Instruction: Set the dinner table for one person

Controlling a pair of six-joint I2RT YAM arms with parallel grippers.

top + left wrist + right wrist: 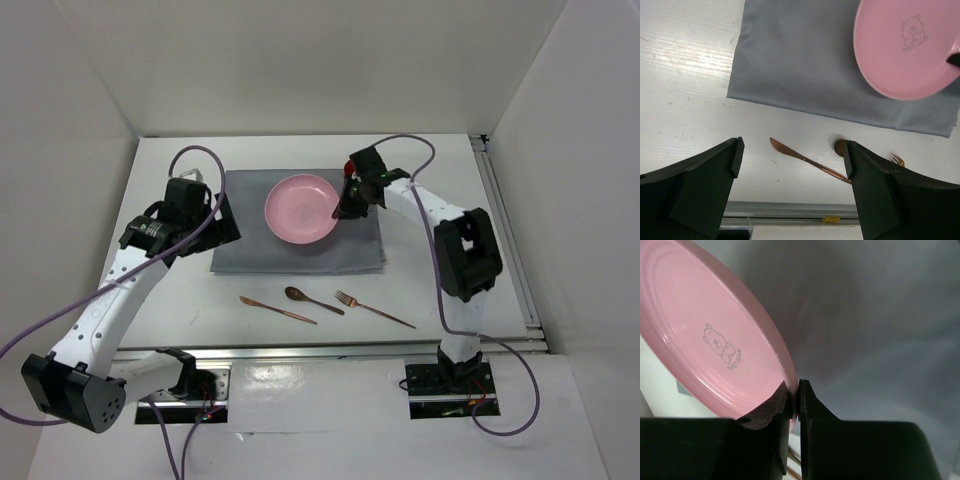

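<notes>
The dinner table [170, 290] lies under the grey cloth [250, 250] and extends past it on every side. The pink plate [301, 208] sits over the cloth's centre. The right gripper [794, 395] is pinched on the plate's rim at the side nearest the cloth's right edge. The left gripper [792, 157] hangs above the cloth's left edge, jaws spread wide and holding nothing. Just off the cloth's near edge, on bare table, lie a knife [277, 309], a spoon [312, 300] and a fork [374, 309], left to right.

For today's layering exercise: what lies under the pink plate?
The grey cloth spreads beneath the pink plate, on the dinner table. The patch directly below is hidden by the plate.
</notes>
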